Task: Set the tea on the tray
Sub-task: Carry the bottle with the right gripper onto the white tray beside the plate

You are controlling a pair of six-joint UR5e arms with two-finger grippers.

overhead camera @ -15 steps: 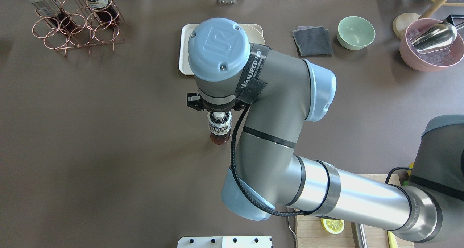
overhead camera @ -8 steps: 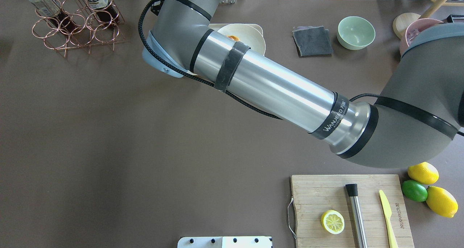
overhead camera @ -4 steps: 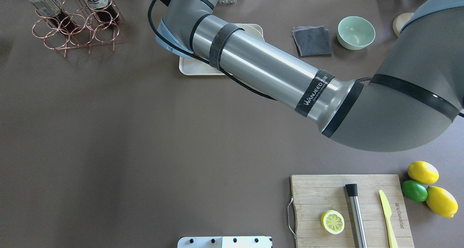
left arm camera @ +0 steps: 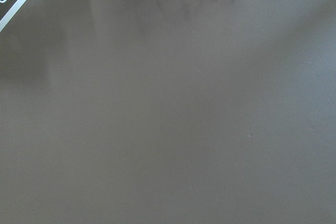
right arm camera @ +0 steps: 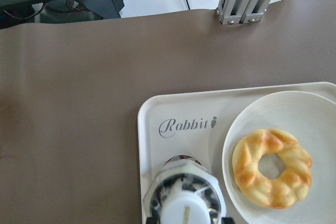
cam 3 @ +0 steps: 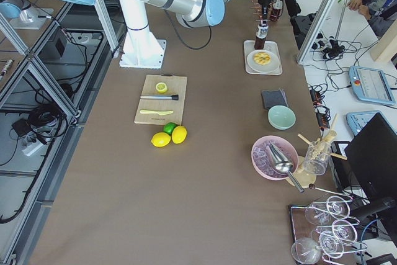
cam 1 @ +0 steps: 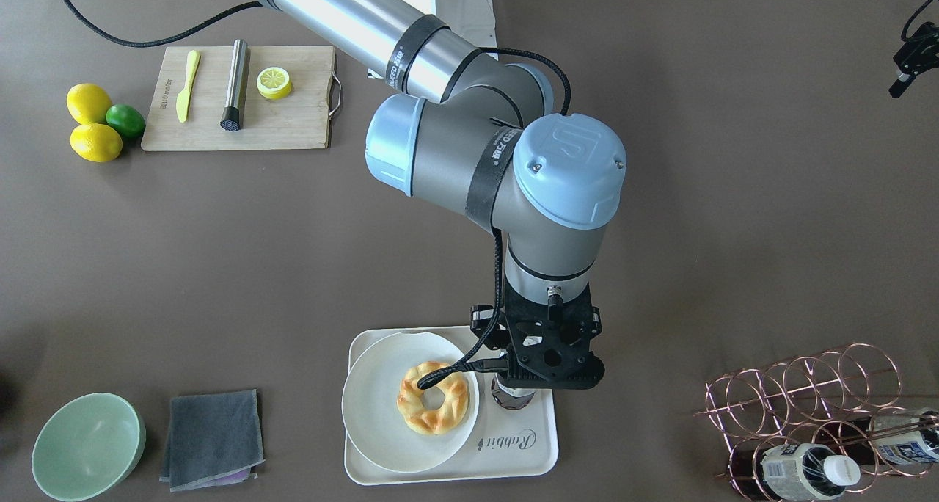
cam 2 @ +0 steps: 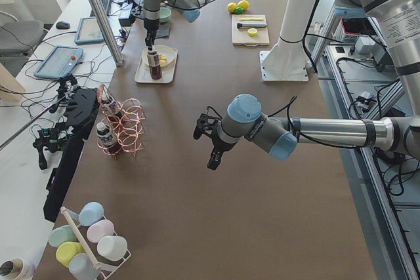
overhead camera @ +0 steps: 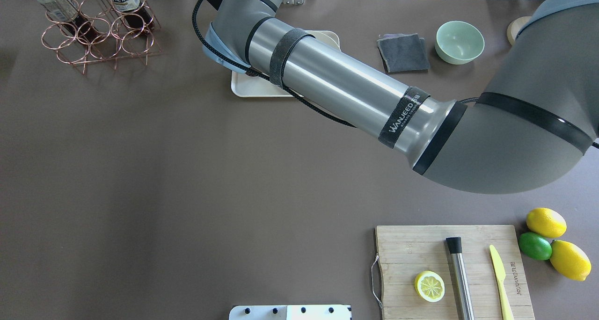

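A doughnut (cam 1: 449,417) lies on a white plate (cam 1: 370,414); a cutting board (cam 1: 293,124) holds a lemon half (cam 1: 273,82).

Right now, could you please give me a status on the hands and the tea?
Right hand opening around tea, upright at the tray, beside the plate. Touchdown unclear. Left hand over bare table, open and empty. Nothing blocking.
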